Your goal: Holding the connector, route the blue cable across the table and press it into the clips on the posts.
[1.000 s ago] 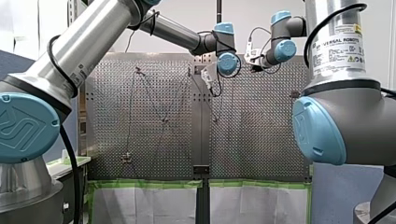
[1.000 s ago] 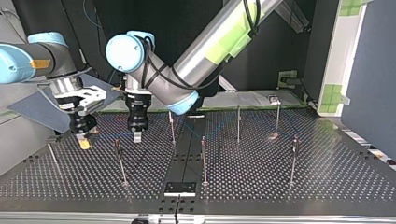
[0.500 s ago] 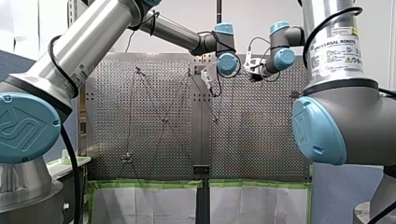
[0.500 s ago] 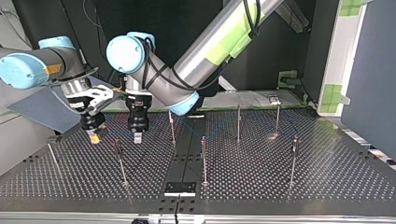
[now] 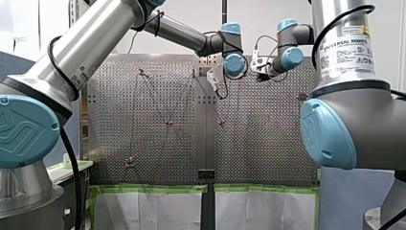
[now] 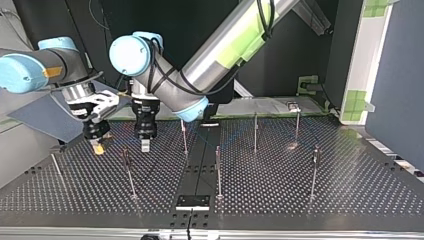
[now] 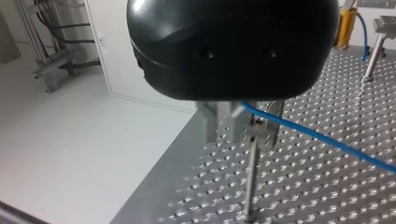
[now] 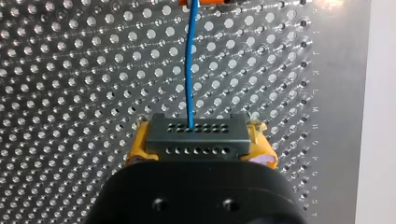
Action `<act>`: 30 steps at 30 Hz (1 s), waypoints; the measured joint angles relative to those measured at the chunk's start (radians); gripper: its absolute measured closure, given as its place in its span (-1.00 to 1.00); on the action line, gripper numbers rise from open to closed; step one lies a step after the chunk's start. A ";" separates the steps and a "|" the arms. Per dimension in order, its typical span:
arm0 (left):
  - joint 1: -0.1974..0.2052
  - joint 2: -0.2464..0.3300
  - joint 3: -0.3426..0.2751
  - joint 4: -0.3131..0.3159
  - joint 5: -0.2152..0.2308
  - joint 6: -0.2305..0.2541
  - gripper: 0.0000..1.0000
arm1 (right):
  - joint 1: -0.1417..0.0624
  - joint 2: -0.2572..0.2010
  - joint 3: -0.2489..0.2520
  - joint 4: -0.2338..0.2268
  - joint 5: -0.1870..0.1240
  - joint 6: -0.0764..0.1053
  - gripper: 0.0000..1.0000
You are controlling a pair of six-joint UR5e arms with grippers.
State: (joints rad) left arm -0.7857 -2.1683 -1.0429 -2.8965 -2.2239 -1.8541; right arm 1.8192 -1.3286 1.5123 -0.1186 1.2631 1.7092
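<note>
In the right wrist view my right gripper [image 8: 198,142] is shut on the black connector [image 8: 194,136], which sits between its yellow pads. The blue cable [image 8: 189,70] leaves the connector and runs straight ahead over the perforated table [image 8: 70,93]. In the left wrist view my left gripper [image 7: 222,137] has its metal fingers close together on the blue cable [image 7: 322,137], just above a thin post [image 7: 252,177]. In the top view my left gripper [image 6: 145,145] and my right gripper [image 6: 97,148] hang side by side at the view's left, low over the table.
Several thin posts stand on the table [image 6: 280,200], among them one [image 6: 129,172] just in front of the grippers, one [image 6: 184,135] beside my left gripper and one [image 6: 314,170] at the top view's right. A black plate [image 6: 192,202] lies at the near edge.
In the top view my right gripper has moved to the right, toward my left gripper, with the connector in it. My left arm has shifted slightly toward my right gripper.
</note>
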 joint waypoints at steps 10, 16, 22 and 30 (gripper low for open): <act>-0.031 -0.089 0.079 -0.088 -0.021 0.000 -1.00 | 0.000 0.000 0.000 0.000 0.000 0.000 1.00; -0.032 -0.144 0.088 -0.142 -0.021 0.000 -1.00 | 0.000 0.000 0.000 0.000 0.000 0.000 1.00; -0.032 -0.177 0.089 -0.196 -0.022 0.000 -1.00 | 0.000 0.000 0.000 0.000 0.000 0.000 1.00; 0.017 -0.140 0.040 -0.219 -0.058 -0.049 -1.00 | 0.000 0.000 0.000 0.000 0.000 0.000 1.00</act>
State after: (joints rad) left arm -0.7687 -2.3079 -1.0029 -3.1155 -2.2822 -1.9029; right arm 1.8196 -1.3285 1.5123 -0.1186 1.2629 1.7092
